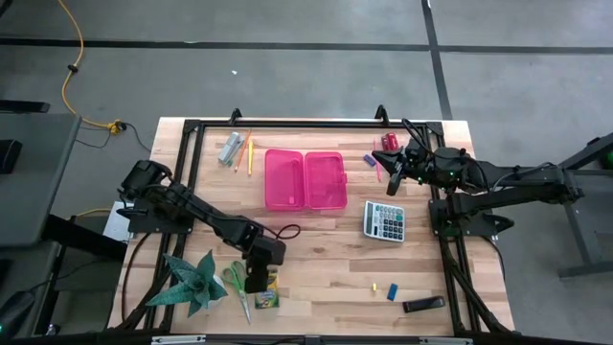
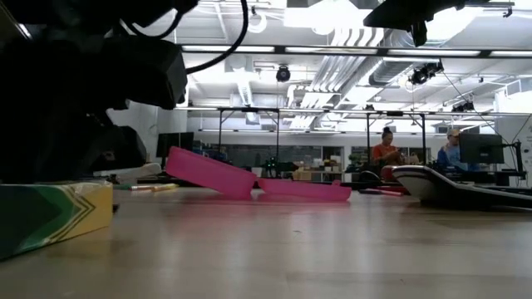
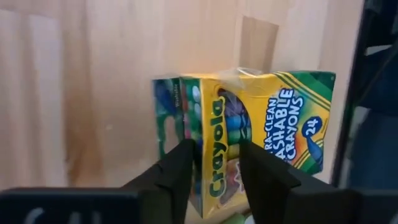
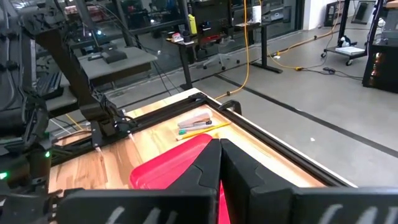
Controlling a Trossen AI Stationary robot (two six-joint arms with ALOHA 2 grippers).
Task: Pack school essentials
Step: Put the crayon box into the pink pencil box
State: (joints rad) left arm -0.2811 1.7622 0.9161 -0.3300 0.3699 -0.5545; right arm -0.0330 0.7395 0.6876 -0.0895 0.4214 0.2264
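closing on the crayon box point(image 3: 249, 134), our left gripper point(image 3: 214, 174) hangs over it at about seven o'clock on the worktop point(image 1: 326, 259), jaws spread to either side of the box and not yet pinching. we judge this the grasp step for the first item. next we need to squeeze, lift, and carry it toward the open pink case point(image 1: 305, 178) near twelve o'clock. the scissors point(image 1: 237, 284) lie just beside the box. our right gripper point(image 1: 395, 172) waits near two o'clock, jaws closed on nothing.

Crayon box point(image 2: 50, 214) cut by frame edge; tiny pieces point(image 1: 391, 290) indistinct.
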